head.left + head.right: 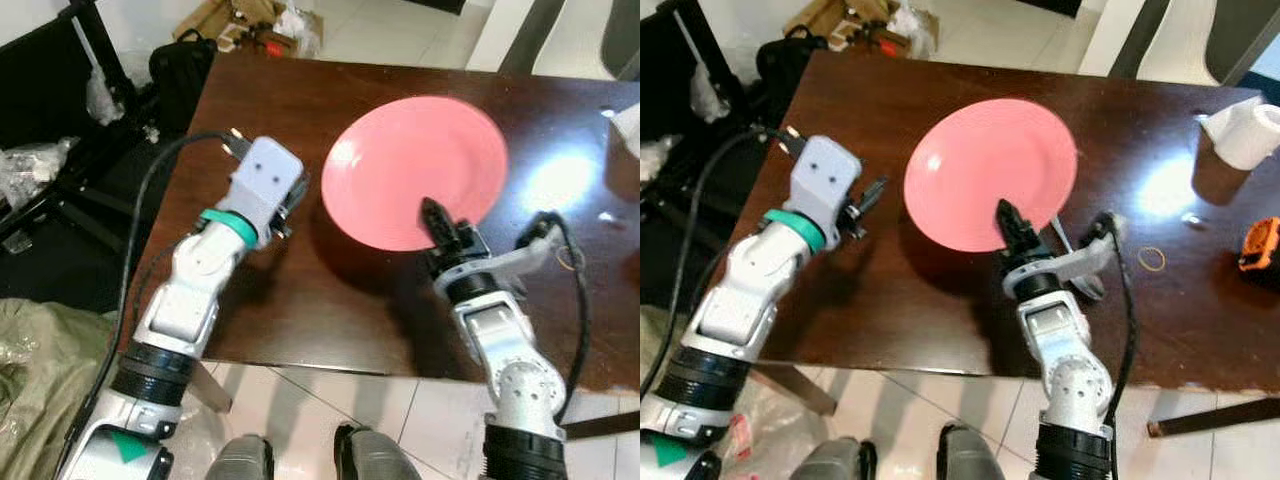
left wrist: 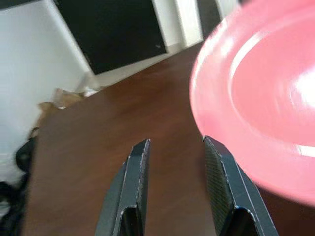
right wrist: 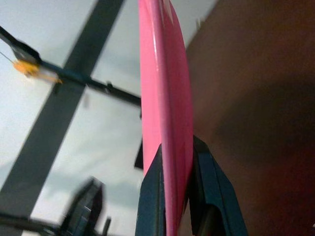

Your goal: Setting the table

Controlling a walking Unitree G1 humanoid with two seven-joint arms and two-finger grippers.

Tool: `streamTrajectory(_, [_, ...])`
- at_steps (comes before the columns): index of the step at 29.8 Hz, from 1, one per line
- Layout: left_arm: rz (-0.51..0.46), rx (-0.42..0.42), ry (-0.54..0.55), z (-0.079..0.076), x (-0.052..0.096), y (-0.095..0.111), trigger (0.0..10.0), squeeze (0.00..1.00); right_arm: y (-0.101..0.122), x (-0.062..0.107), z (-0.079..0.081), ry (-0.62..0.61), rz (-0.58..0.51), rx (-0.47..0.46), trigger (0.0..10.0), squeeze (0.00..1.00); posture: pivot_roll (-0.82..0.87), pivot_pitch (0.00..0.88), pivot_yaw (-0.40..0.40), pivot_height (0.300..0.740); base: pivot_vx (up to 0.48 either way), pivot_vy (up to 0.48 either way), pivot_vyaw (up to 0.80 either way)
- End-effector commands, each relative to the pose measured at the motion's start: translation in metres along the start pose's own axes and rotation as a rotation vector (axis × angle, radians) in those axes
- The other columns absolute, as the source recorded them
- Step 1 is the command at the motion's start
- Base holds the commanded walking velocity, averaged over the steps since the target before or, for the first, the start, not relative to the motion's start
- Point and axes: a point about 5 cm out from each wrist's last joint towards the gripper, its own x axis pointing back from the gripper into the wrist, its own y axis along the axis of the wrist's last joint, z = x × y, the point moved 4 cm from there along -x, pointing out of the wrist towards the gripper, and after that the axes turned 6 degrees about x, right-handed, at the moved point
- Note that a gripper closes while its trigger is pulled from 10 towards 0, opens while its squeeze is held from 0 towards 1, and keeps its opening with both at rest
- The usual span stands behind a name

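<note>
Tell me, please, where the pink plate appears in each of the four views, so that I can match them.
Left eye view: pink plate, centre right, over the dark table.
Right eye view: plate, centre.
Left wrist view: plate, beside the open left gripper.
Right wrist view: plate edge-on, clamped by the right gripper.
Shared landmark: the table.

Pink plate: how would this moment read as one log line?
right end effector shut on pink plate rim | plate above table | left end effector open, beside plate
</note>
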Motion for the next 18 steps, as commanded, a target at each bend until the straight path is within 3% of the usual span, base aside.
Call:
streamTrajectory(1, [0.003,-0.063,-0.026,0.003,0.000,0.003,10.0,0.00,-0.011,-0.005,-0.011,-0.055,0.072,-0.027,10.0,0.00,0.11,0.110,0.024,0.740,0.000,0.000,0.00])
streamTrajectory(3, [-0.020,-0.115,-0.076,0.006,-0.001,0.013,10.0,0.00,-0.020,-0.007,-0.014,-0.055,0.124,-0.081,10.0,0.00,0.13,0.125,0.028,0.740,0.000,0.000,0.00])
streamTrajectory(7, [-0.032,-0.142,-0.093,0.013,-0.002,0.023,10.0,0.00,-0.033,-0.005,-0.019,-0.060,0.175,-0.135,10.0,0.00,0.15,0.142,0.038,0.740,0.000,0.000,0.00])
streamTrajectory(18, [-0.042,-0.129,-0.107,0.005,0.000,0.027,10.0,0.00,-0.050,-0.004,-0.029,-0.127,0.270,-0.085,10.0,0.00,0.14,0.155,0.031,0.740,0.000,0.000,0.00])
